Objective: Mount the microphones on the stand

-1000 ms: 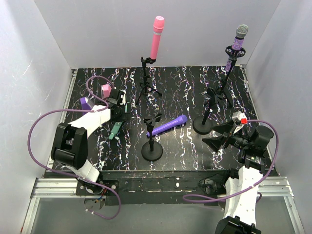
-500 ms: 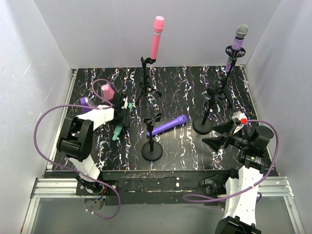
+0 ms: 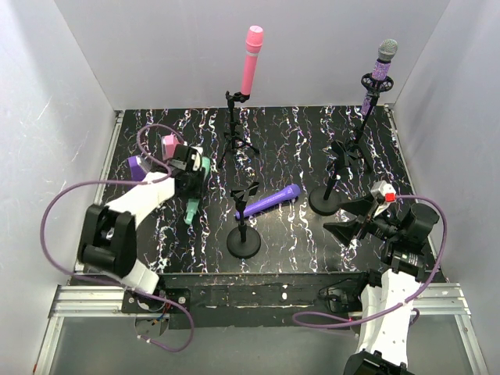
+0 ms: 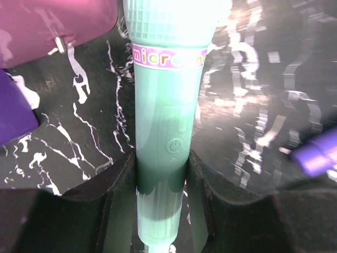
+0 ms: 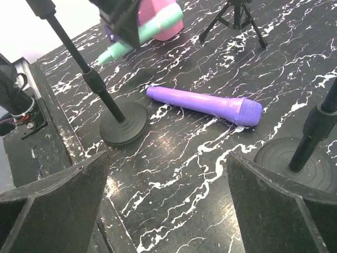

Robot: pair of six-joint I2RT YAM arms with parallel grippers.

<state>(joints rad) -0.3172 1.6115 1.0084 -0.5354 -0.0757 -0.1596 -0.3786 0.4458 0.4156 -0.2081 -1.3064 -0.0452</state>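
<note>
The mint green microphone (image 4: 166, 132) lies on the left of the marbled table (image 3: 297, 141), beside the pink wedge (image 3: 169, 144). My left gripper (image 4: 162, 163) has just narrowed from wide onto its handle, jaws pressing both flanks. I judge I can now carry it to a free stand (image 3: 244, 244); my right gripper (image 5: 168, 158) waits spread wide.

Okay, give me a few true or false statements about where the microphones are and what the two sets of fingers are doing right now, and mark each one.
1. The pink microphone stands upright in a tripod stand at the back. True.
2. The plain purple microphone is clipped into a stand. False: it lies flat on the table.
3. The green microphone sits between the left fingers. True.
4. The right fingers are holding the plain purple microphone. False: they are wide open and empty, well apart from it.
5. The round-based stand near the front holds no microphone. True.
</note>
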